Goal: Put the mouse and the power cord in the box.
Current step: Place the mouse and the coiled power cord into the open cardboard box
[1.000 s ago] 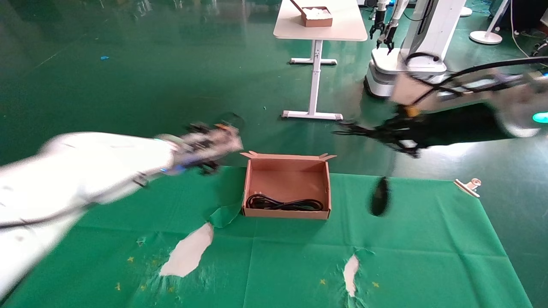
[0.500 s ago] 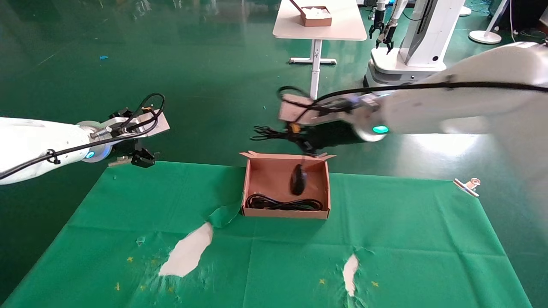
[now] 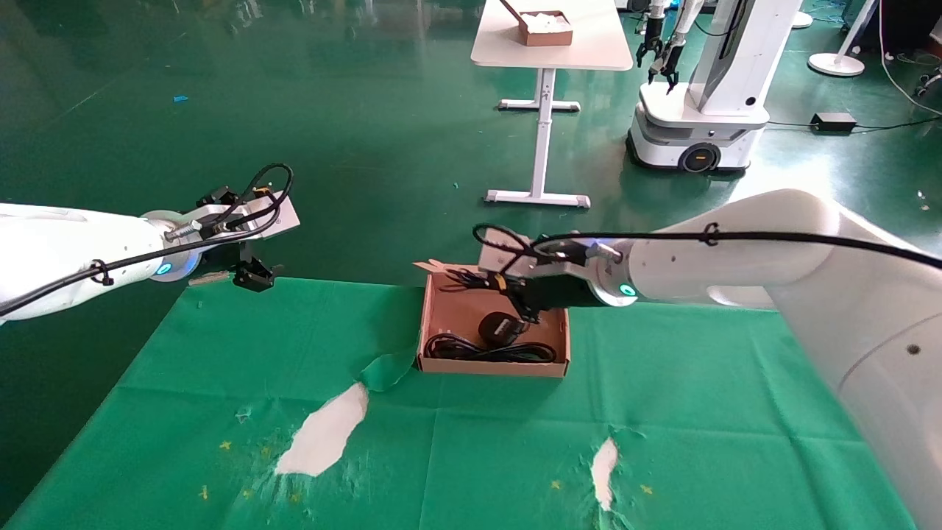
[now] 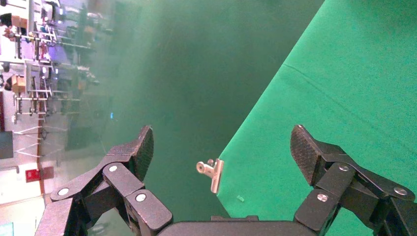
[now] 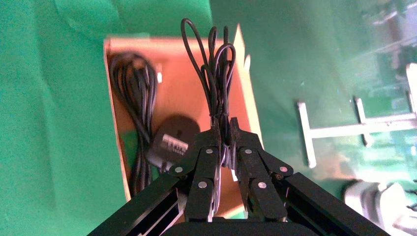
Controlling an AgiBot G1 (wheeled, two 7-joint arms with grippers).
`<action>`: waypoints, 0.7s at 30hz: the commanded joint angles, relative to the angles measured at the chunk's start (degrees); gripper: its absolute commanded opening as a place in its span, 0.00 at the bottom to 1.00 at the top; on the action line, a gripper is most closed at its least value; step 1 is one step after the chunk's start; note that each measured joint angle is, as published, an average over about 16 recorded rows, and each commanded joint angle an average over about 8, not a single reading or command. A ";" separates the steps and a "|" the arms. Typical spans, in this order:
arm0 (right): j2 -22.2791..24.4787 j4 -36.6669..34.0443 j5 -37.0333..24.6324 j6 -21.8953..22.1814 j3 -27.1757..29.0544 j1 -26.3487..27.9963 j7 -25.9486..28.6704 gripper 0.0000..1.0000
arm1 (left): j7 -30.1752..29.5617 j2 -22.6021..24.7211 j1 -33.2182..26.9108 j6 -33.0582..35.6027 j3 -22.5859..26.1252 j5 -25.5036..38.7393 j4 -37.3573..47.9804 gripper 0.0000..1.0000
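The right gripper (image 3: 524,302) has come down over the box (image 3: 440,318) from where it hung higher and farther back half a second ago, and the mouse (image 3: 499,327) that was dangling in mid-air above the box floor now sits low inside it, apparently touching or all but touching the floor, just beside the power cord (image 3: 489,353). That cord lies coiled along the box's near wall, as before. From the right wrist view the jaws are pressed together on the bundled loops of the mouse's thin cable (image 5: 216,69), so the mouse is in the box but not yet let go. I judge the task nearly finished: what is left is to spread those jaws so the cable bundle drops inside too, not over the far rim. The left gripper (image 3: 246,274) hangs off the far left corner of the green-covered tabletop (image 3: 706,412), its jaws spread wide and empty, having moved away from the box.
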 commanded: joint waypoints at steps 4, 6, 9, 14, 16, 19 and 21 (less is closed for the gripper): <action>-0.18 -1.01 0.23 1.45 -2.08 -0.21 0.64 1.00 | 0.02 -0.09 -0.04 0.00 -0.01 -0.06 0.06 1.00; -0.11 -0.80 0.19 1.32 -1.91 -0.19 0.62 1.00 | 0.01 -0.06 -0.03 0.00 -0.01 -0.04 0.05 1.00; -0.03 -0.52 0.12 1.05 -1.59 -0.14 0.59 1.00 | 0.01 -0.03 -0.01 0.00 -0.01 -0.02 0.03 1.00; 0.08 -0.15 0.03 0.66 -1.17 -0.06 0.54 1.00 | 0.00 0.01 0.01 0.00 -0.01 0.00 0.01 1.00; 0.11 -0.05 0.01 0.56 -1.05 -0.05 0.53 1.00 | 0.00 0.01 0.01 0.00 -0.01 0.00 0.00 1.00; 0.15 0.09 -0.03 0.43 -0.90 -0.02 0.51 1.00 | -0.01 0.02 0.02 0.00 -0.01 0.02 -0.01 1.00; 0.16 0.17 -0.04 0.36 -0.82 0.00 0.50 1.00 | -0.01 0.03 0.03 0.00 -0.01 0.03 -0.01 1.00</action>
